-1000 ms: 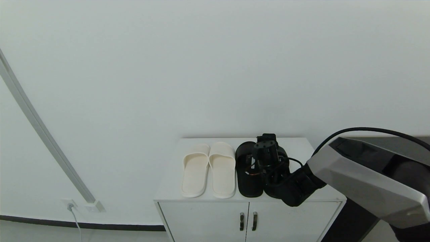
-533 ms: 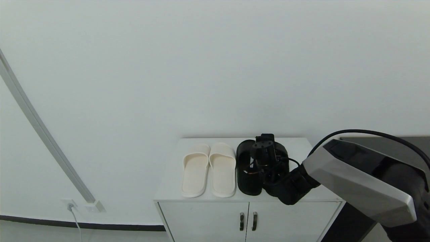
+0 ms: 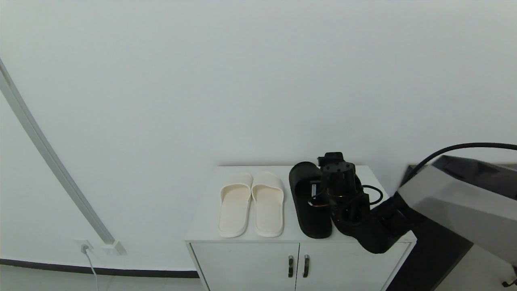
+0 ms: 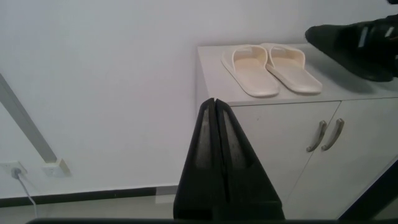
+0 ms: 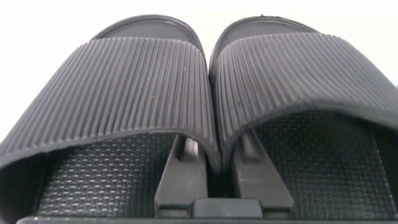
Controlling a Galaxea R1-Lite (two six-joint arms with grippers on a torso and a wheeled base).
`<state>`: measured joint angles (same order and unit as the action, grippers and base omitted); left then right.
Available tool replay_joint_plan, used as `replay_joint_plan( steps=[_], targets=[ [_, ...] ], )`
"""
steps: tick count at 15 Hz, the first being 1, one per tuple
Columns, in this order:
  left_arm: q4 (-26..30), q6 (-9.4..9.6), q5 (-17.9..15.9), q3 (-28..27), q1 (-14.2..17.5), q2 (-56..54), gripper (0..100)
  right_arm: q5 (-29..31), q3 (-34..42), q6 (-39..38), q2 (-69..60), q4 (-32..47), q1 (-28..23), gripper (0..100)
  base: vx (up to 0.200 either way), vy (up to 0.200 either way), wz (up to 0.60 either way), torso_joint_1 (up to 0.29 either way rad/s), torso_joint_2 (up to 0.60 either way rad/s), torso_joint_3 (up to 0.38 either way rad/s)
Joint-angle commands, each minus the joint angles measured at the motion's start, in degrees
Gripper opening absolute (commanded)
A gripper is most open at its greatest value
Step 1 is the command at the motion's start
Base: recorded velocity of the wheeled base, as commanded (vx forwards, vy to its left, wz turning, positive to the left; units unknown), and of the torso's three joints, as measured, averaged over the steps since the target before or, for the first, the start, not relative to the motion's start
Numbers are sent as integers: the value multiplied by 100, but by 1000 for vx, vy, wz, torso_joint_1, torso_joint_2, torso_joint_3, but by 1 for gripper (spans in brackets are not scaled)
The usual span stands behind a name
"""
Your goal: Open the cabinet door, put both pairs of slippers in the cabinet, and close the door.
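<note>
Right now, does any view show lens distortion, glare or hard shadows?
Head view: the wall conduit bows, so wide-lens distortion; light is even, with only faint shadow by the cream slippers. Right wrist view: the black slippers sit dark against a washed-out white background. Left wrist view: no glare.

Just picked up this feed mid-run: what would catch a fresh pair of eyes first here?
The right claw pinching the black slippers together by their inner strap edges, over the right part of the cabinet top. Next, the cream slippers lying side by side to their left, and both doors below shut.
</note>
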<state>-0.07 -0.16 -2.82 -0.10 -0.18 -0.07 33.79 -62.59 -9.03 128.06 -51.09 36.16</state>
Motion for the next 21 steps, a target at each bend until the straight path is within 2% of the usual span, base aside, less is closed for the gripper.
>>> replay_joint_plan(
  steps=[1,3,5,10,15,21],
  targets=[
    [-1,-2,0,1,9,7,0,-883,1618,191,-1837,-287,251,0,0,0,0,0,0,0],
    [-1,-2,0,1,1,7,0,-1832,2664,200,-2839,-270,524,0,0,0,0,0,0,0],
    [-1,-2,0,1,1,7,0,-2456,3446,209,-3569,-200,805,0,0,0,0,0,0,0],
    [-1,-19,0,1,1,7,0,-3036,3886,200,-3929,-50,1016,0,0,0,0,0,0,0],
    [-1,-28,0,1,1,7,0,-3089,4105,200,-3912,-59,1130,0,0,0,0,0,0,0],
    [-1,-19,0,1,1,7,0,-3098,4167,200,-3868,-59,1148,0,-200,0,0,-1,1,2]
  ],
)
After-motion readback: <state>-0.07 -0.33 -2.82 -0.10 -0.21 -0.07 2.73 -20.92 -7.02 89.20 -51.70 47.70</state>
